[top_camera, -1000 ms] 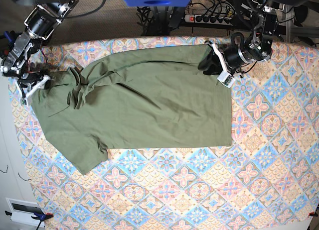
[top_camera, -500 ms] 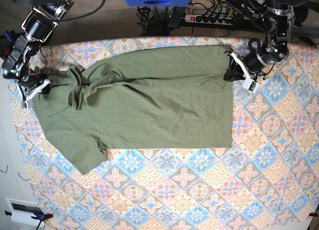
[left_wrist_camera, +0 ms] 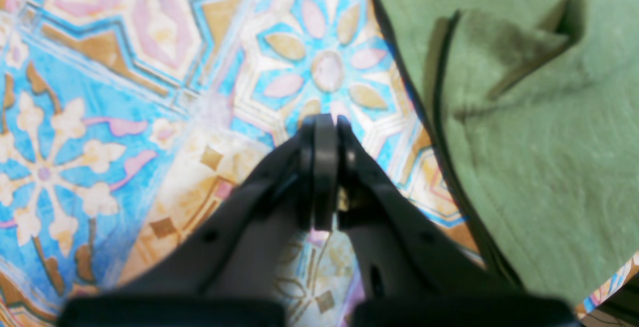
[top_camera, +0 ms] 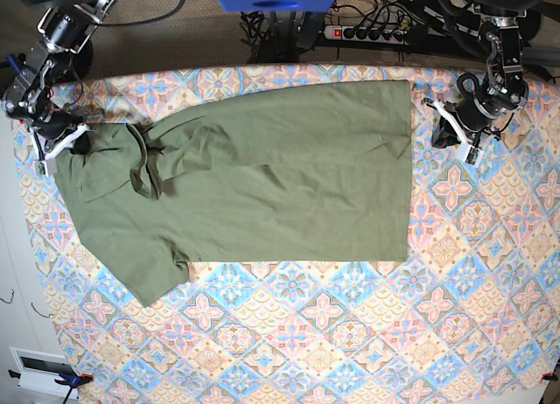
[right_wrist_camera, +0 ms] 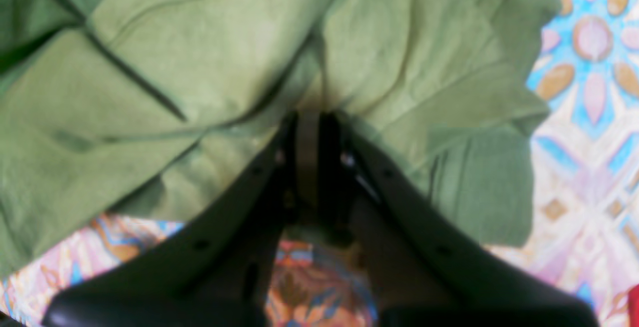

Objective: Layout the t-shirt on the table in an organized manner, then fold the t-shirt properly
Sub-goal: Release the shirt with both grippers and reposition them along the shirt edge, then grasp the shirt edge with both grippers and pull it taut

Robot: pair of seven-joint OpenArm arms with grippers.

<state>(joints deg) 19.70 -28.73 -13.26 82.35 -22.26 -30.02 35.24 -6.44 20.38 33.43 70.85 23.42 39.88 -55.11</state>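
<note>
One green t-shirt (top_camera: 280, 194), two robot arms

The wrinkled olive-green t-shirt (top_camera: 280, 194) lies spread on the patterned table (top_camera: 306, 334).

The black right claw (right_wrist_camera: 317, 117) was blurred in its wrist view and covered part of the olive-green cotton t-shirt (right_wrist_camera: 209, 77), whose edges ran out of that picture. The black left claw (left_wrist_camera: 324, 122) was blurred too, hiding some of the floral-patterned worktop (left_wrist_camera: 199, 157). A red object (right_wrist_camera: 634, 302) was cut off at the right wrist view's edge.
</note>
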